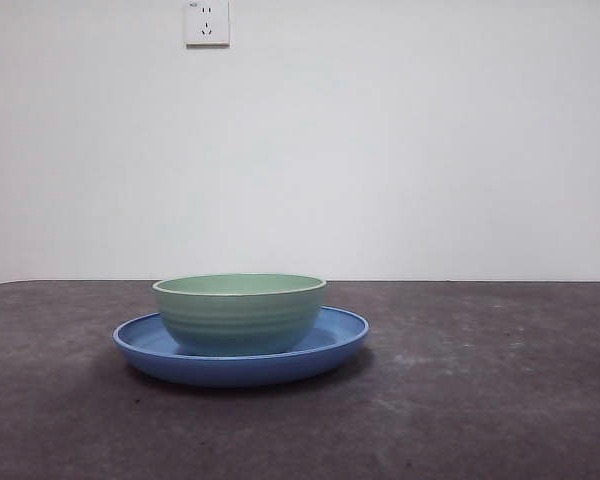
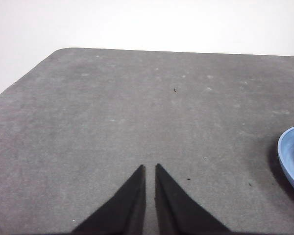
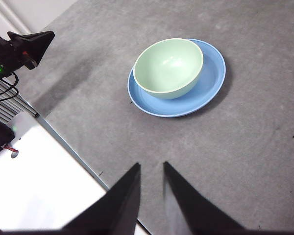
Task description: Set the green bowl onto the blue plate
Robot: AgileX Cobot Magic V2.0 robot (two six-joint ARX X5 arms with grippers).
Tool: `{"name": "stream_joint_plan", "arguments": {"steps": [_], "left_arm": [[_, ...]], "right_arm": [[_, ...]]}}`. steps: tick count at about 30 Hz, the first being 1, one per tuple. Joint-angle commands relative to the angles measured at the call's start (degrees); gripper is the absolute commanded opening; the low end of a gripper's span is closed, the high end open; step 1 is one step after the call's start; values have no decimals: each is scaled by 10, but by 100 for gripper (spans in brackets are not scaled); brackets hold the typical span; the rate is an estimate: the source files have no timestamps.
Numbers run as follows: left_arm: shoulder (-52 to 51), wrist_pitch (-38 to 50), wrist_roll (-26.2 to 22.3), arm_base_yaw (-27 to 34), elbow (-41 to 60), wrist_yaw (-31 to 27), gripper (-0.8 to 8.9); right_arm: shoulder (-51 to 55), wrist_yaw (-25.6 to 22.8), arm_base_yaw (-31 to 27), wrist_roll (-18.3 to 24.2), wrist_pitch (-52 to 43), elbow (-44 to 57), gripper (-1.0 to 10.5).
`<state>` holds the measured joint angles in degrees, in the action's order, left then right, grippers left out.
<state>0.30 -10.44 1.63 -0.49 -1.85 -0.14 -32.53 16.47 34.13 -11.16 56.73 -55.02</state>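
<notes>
The green bowl [image 1: 240,312] stands upright inside the blue plate [image 1: 342,335], a little left of the table's middle. In the right wrist view the bowl [image 3: 169,66] sits toward one side of the plate [image 3: 213,73]. My right gripper [image 3: 151,164] hangs high over the table's near edge, well back from both, with its jaws close together and empty. My left gripper [image 2: 150,166] is shut and empty over bare table, and only an edge of the plate [image 2: 291,156] shows beside it. Neither gripper shows in the front view.
The dark grey table [image 1: 480,400] runs to a white wall with a socket [image 1: 207,22]. In the right wrist view, a white surface [image 3: 39,186] lies beyond the table's edge, and the other arm's black tip [image 3: 32,41] shows with cables.
</notes>
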Motion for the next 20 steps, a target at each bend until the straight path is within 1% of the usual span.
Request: {"name": "stream_joint_plan", "arguments": {"steps": [1, 4, 5, 6, 8, 10, 12, 14, 18, 20], "left_arm": [[-1, -3, 2, 1, 12, -1, 32], [-1, -3, 2, 1, 12, -1, 32], [-1, -3, 2, 1, 12, -1, 32], [-1, -3, 2, 1, 12, -1, 32], [-1, -3, 2, 1, 12, -1, 32], [-1, -3, 2, 1, 12, -1, 32], [-1, -3, 2, 1, 12, -1, 32], [-1, -3, 2, 1, 12, -1, 32], [-1, -3, 2, 1, 12, -1, 32], [-1, -3, 2, 1, 12, -1, 32]], "right_arm": [[-2, 0, 4, 0, -7, -5, 70], [8, 2, -26, 4, -8, -4, 69], [15, -7, -49, 35, -19, -1, 68], [27, -3, -78, 56, -34, 6, 68], [56, 9, -138, 78, -77, 37, 68], [93, 8, -193, 91, -140, 89, 68], [137, -9, -239, 104, -217, 161, 68], [177, -28, -272, 111, -289, 231, 68], [249, -31, -319, 112, -415, 357, 68], [272, -46, -333, 120, -459, 405, 68]]}}
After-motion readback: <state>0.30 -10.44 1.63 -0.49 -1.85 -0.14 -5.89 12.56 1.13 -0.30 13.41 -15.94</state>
